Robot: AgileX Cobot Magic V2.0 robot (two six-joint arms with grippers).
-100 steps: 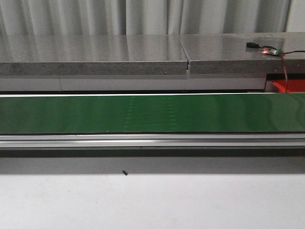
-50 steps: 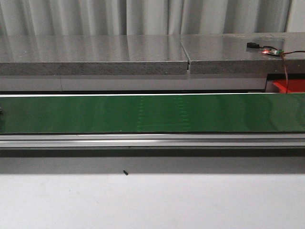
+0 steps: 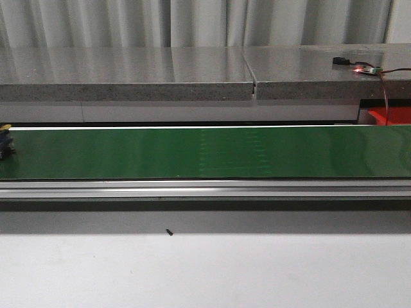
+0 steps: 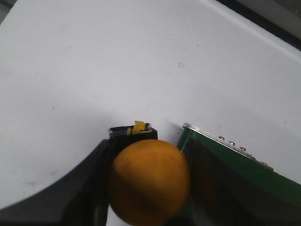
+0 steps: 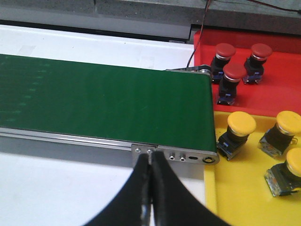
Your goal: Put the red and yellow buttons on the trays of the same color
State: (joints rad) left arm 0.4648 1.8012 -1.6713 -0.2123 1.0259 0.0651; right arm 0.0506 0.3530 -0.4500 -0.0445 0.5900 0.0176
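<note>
Yellow button [image 4: 148, 181] is held between the fingers of the left gripper [image 4: 146, 188], its domed cap filling the gap, just beside the end of the green conveyor belt [image 4: 244, 176] and over the white table [image 4: 117, 61]. The right gripper [image 5: 150, 188] is seen with its jaws pressed together on nothing, at the near rail of the belt's other end [image 5: 94, 94]. Just beyond that end, three yellow-capped buttons [image 5: 241, 123] are seen on the yellow tray [image 5: 244, 188], and farther off three red-capped buttons [image 5: 234, 72] stand on the red tray [image 5: 282, 89]. In the front view, a small dark and yellow object [image 3: 5, 140] is cut off at the belt's left end. No readable writing or labels can be made out.
</note>
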